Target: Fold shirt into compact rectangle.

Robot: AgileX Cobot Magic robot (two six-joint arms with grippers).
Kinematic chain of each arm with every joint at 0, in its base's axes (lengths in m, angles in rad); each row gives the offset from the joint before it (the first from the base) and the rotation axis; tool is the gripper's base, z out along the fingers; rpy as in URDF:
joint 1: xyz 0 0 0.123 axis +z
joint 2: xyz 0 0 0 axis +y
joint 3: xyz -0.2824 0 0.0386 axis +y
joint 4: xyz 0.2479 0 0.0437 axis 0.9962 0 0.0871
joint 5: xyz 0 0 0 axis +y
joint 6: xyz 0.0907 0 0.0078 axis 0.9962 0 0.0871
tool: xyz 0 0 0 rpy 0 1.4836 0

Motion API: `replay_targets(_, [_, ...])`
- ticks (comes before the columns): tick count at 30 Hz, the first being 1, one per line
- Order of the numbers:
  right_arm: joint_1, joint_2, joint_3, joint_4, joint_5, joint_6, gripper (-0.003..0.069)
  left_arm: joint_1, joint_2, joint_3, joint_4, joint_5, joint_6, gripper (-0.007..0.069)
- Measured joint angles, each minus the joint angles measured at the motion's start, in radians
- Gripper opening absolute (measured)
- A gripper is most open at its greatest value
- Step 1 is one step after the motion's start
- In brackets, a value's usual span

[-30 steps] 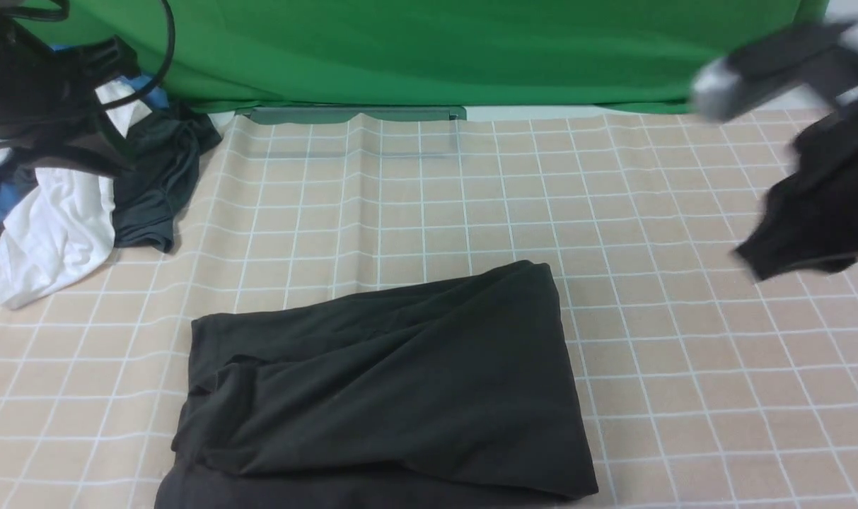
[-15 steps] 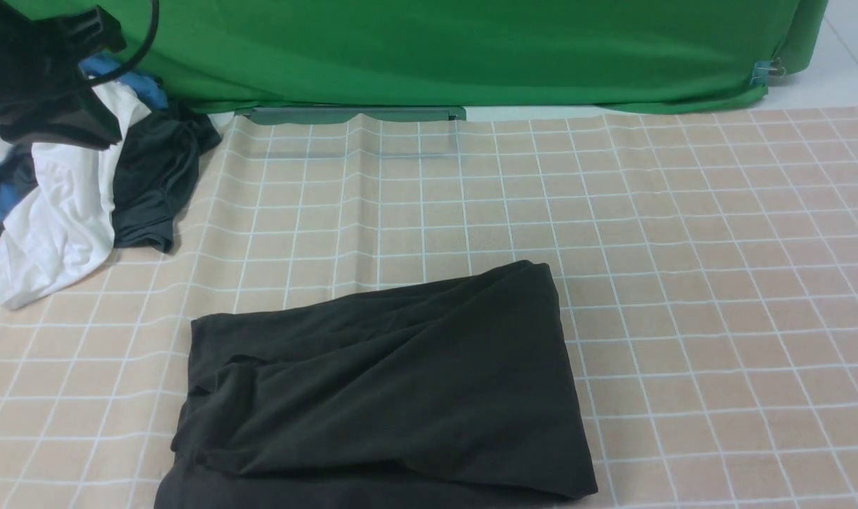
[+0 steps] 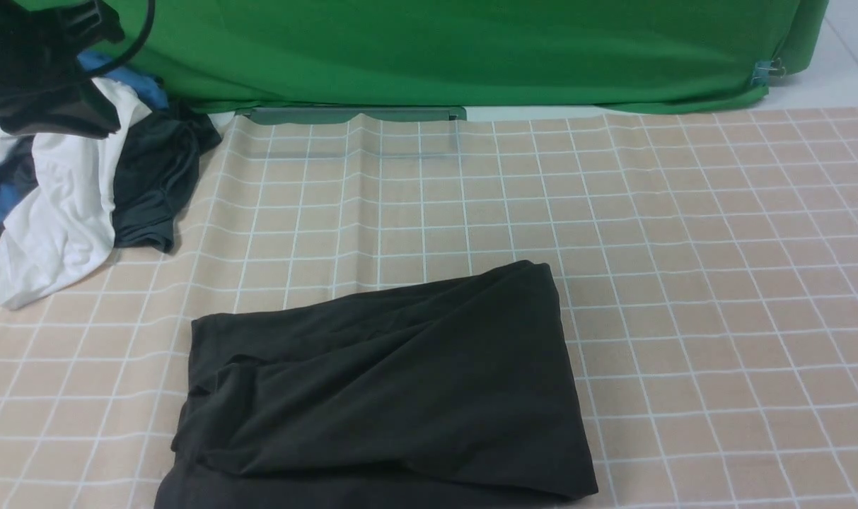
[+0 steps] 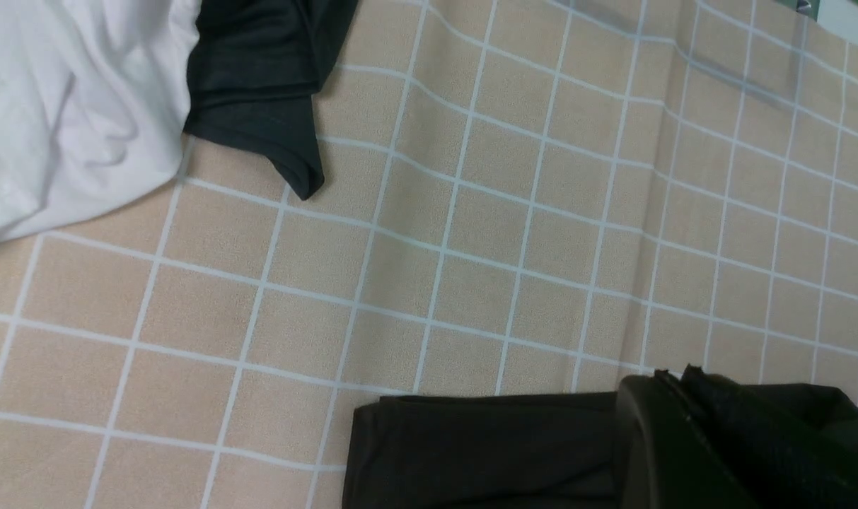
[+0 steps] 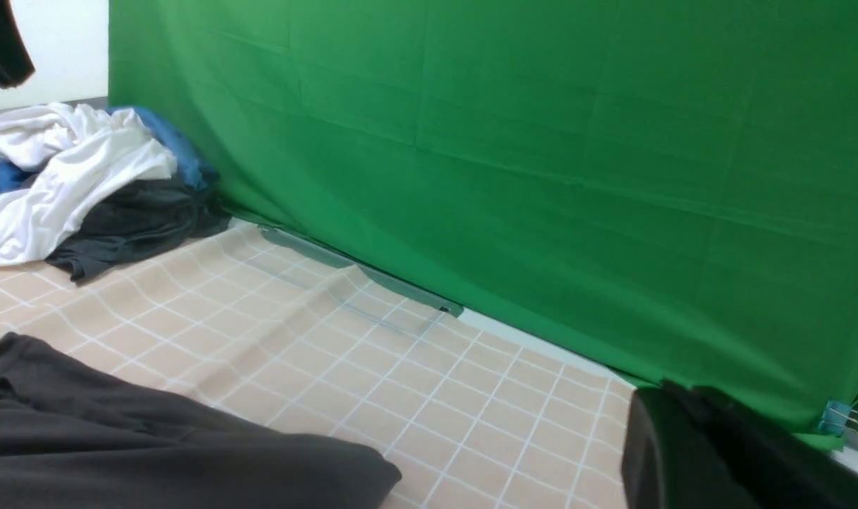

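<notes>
Only partly visible, the folded black shirt (image 3: 383, 389) lies on the checked desk (image 3: 683, 247) with its near edge cut off, while each wrist view shows just a dark corner of its pincer, so I cannot tell if they are open or closed.

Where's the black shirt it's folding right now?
In the front view the black shirt lies folded on the checked cloth, near the front edge and slightly left of centre, apart from the clothes pile at the far left.
</notes>
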Motion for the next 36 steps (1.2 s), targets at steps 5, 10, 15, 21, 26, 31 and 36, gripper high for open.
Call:
replay_targets(5, [0.0,0.0,0.0,0.0,-0.003,0.0,0.0062,0.0,0.0,0.0,0.0,0.0,0.017,0.0015])
replay_targets(10, [0.0,-0.002,0.001,0.0,-0.006,0.0,0.0076,0.0,0.0,0.0,0.0,-0.002,0.027,0.0015])
replay_targets(15, [-0.061,-0.112,0.117,0.0,-0.078,0.0,0.0087,0.0,0.0,0.0,0.025,-0.033,0.057,0.0015])
replay_targets(21, [-0.27,-0.317,0.347,0.0,-0.043,0.0,0.0098,0.0,0.0,0.0,0.048,-0.051,0.066,0.0015])
replay_targets(26, [-0.332,-0.351,0.438,0.0,0.036,0.0,0.0104,0.0,0.0,0.0,0.05,-0.045,0.066,0.0015])
replay_targets(31, [-0.338,-0.355,0.439,-0.001,0.026,0.001,0.011,0.0,-0.001,0.0,0.059,-0.004,0.066,0.0015])
replay_targets(36, [-0.339,-0.355,0.439,-0.001,0.023,0.002,0.0122,0.0,-0.034,0.0,0.069,0.074,0.076,0.0015])
